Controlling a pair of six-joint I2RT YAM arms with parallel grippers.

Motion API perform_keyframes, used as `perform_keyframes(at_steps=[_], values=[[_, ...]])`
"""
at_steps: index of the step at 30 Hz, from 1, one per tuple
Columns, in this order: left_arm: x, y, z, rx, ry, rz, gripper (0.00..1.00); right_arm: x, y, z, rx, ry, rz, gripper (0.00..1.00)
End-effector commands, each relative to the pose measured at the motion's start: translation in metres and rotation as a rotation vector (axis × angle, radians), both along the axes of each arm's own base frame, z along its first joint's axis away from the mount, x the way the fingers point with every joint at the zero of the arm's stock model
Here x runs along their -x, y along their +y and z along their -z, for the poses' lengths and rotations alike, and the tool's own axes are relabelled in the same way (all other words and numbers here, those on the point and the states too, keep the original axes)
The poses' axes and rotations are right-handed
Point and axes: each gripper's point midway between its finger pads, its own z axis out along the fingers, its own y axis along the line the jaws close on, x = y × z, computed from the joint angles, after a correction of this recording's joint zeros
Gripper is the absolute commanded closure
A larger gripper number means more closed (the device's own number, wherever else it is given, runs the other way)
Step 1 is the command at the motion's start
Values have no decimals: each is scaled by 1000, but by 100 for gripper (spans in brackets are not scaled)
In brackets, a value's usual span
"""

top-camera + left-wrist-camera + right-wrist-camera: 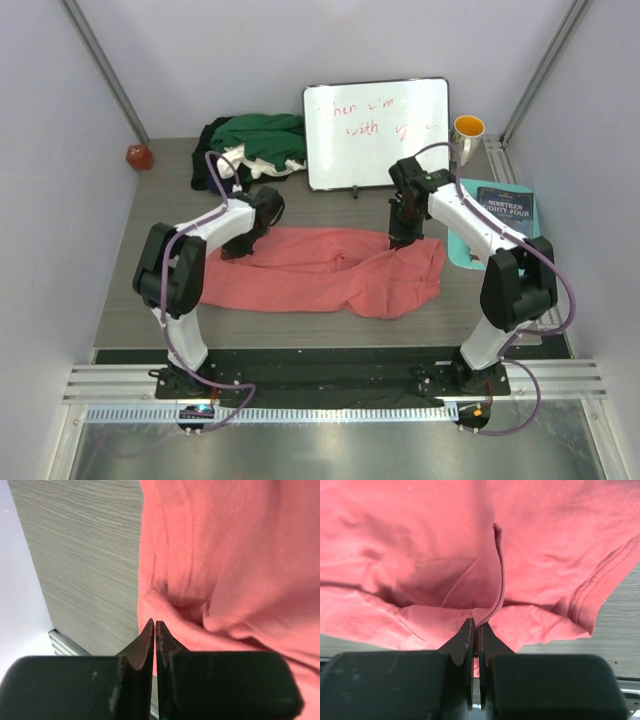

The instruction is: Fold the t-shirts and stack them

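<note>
A: What is filling the frame?
B: A grey wood-grain bench [150,300] is sitting between pale walls, with the salmon-pink t-shirt [320,270] sprawling across its centre.
A: And the grippers?
B: The left gripper [154,625] is closed and empty just over the shirt's left part; the right gripper [475,626] is clamping its upper-right edge.

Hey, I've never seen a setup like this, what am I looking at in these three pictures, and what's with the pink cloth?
Two robot arms are bolted to a grey wood-grain table. The overhead picture shows both; the other two come from cameras on their wrists. A salmon-pink cloth t-shirt lies spread out, with the right gripper pinching an edge and the left gripper closed and empty just above it. Behind lie a heap of dark green, white and black shirts, a whiteboard with red writing, a yellow mug and a dark book.
</note>
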Motion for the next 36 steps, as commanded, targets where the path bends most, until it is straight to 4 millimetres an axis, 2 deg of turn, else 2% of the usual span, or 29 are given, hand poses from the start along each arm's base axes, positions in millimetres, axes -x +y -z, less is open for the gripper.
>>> perform_keyframes(at_steps=[1,5,8,15,19,24,27,31,36], values=[[-11,-4,-26,67,-142,-1,98,-21,-5,0,43,-55,9,99],[-14,-4,-23,56,-124,0,99,-26,-5,6,61,-51,18,99],[-13,-5,-22,60,-116,-1,100,-31,-8,3,74,-64,24,99],[-11,-4,-25,60,-129,-2,100,-45,-15,-19,94,-129,42,99],[-12,-6,-23,60,-116,-1,100,-49,-18,-11,107,-95,30,99],[-9,-19,-18,110,-90,42,99,-50,-12,3,95,-51,15,99],[-5,-31,-8,154,-45,76,91,-50,-6,8,71,-27,5,96],[-2,-42,-5,164,-22,122,80,-46,-2,12,53,-8,-13,87],[4,-52,-1,190,2,161,75,-39,-4,12,58,-5,-31,81]])
